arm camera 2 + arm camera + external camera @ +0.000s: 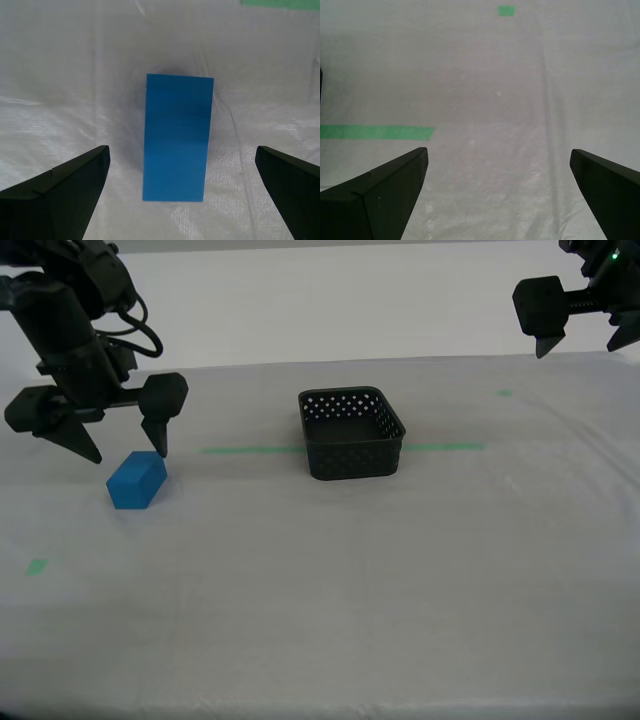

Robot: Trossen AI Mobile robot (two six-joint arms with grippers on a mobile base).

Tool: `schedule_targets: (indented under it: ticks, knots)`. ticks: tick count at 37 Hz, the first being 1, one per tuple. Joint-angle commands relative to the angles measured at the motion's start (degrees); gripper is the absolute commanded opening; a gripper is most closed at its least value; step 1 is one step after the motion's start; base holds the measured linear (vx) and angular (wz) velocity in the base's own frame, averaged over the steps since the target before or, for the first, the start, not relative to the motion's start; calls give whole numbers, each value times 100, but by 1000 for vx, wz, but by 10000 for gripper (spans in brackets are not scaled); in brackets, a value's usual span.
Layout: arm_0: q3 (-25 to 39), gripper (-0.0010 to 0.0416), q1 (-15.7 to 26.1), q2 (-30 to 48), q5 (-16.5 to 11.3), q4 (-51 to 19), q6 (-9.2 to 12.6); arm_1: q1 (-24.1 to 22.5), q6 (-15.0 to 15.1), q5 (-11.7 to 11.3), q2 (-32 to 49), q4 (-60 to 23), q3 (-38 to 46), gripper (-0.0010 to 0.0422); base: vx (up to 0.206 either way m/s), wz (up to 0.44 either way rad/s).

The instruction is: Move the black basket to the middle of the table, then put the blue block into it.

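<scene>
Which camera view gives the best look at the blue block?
The second wrist view: the blue block fills the middle of the picture, its whole top face clear between the open fingers of my second pincer. The exterior view shows it small, near its left side. The first wrist view shows only cloth and green tape.

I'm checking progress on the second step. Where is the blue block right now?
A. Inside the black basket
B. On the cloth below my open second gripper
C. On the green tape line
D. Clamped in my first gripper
B. The blue block lies on the table, untouched between the spread fingers of my second gripper, apart from the black basket.
</scene>
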Motion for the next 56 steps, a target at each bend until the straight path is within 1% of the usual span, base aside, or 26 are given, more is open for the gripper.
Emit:
schedule_targets:
  ticks: [1, 5, 10, 15, 18, 26, 33, 37, 40, 43, 52, 56]
  knots:
    - [-4, 399, 2, 0, -2, 7, -4, -2, 20, 79, 216, 151, 15, 401, 0, 0]
    - [-4, 398, 0, 0, -2, 7, -4, -2, 37, 92, 417, 173, 90, 401, 0, 0]
    - [-4, 399, 0, 0, -2, 11, -4, -2, 138, 94, 684, 177, 203, 401, 0, 0]
    - [-4, 399, 0, 0, -2, 9, -4, -4, 295, 216, 968, 181, 354, 401, 0, 0]
    - [-4, 399, 0, 0, -2, 7, -4, -11, 319, 260, 1058, 184, 393, 401, 0, 0]
    - [-4, 398, 2, 0, -2, 9, -4, -15, 271, 295, 1060, 179, 400, 400, 0, 0]
    - [-4, 399, 0, 0, -2, 7, -4, -17, 315, 295, 1060, 101, 402, 400, 0, 0]
    - [-4, 399, 0, 0, -2, 9, -4, -15, 328, 297, 1060, 52, 402, 390, 0, 0]
    - [-4, 399, 2, 0, -2, 9, -4, -13, 396, 295, 1060, 48, 402, 373, 0, 0]
    - [-4, 398, 2, 0, -2, 9, -4, -11, 433, 295, 1060, 48, 404, 343, 0, 0]
    - [-4, 398, 0, 0, -2, 9, -4, -15, 590, 295, 1060, 50, 407, 222, 0, 0]
    - [-4, 398, 0, 0, -2, 9, -4, -13, 708, 295, 1060, 28, 407, 174, 0, 0]
